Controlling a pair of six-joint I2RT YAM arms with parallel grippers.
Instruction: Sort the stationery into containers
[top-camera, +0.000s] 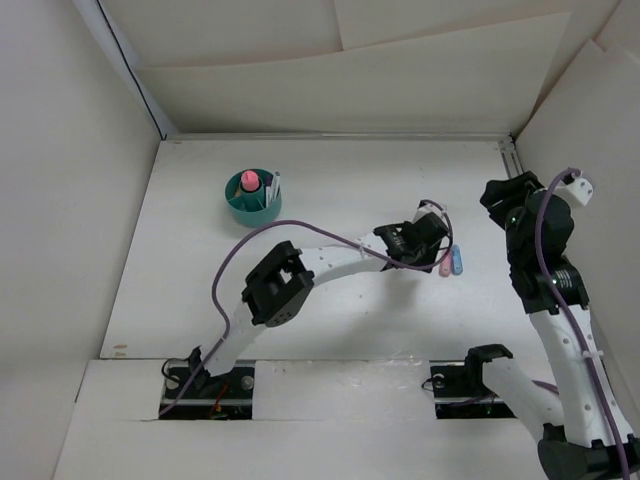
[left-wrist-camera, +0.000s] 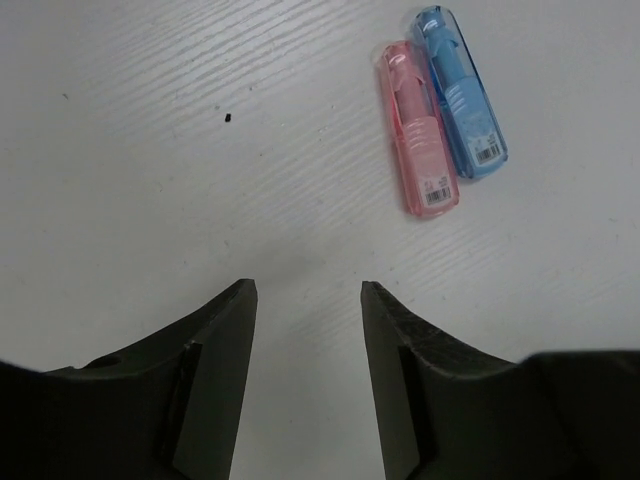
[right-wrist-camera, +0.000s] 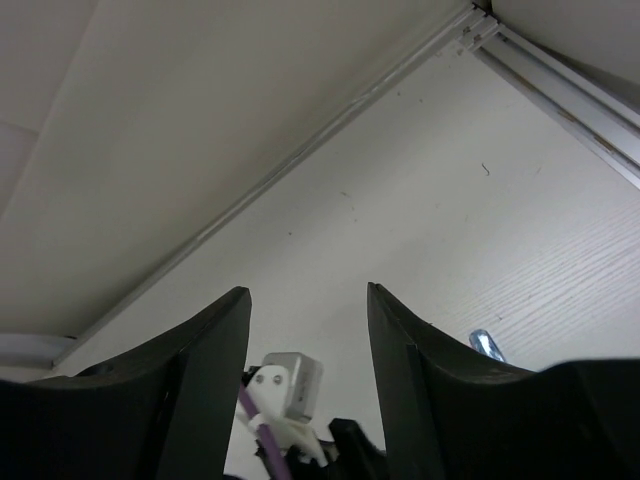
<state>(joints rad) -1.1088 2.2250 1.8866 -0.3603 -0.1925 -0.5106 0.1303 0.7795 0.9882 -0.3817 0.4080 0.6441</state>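
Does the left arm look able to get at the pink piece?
Probably yes: the left gripper hangs open and empty just short of the pink piece, bare table between; the blue piece alongside may crowd one finger.

Far left, a teal cup (top-camera: 250, 214) with a pink stub (top-camera: 249, 182) in it. On the white, finely grained table (left-wrist-camera: 150, 150) at right: a translucent pink piece (left-wrist-camera: 418, 130) and a translucent blue piece (left-wrist-camera: 460, 92), both white-labelled.

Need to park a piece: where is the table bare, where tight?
Bare: the back strip from the cup to the corner rail, and the left side between cup and left arm. Tight: around the pink piece and blue piece, side by side ahead of the left gripper.
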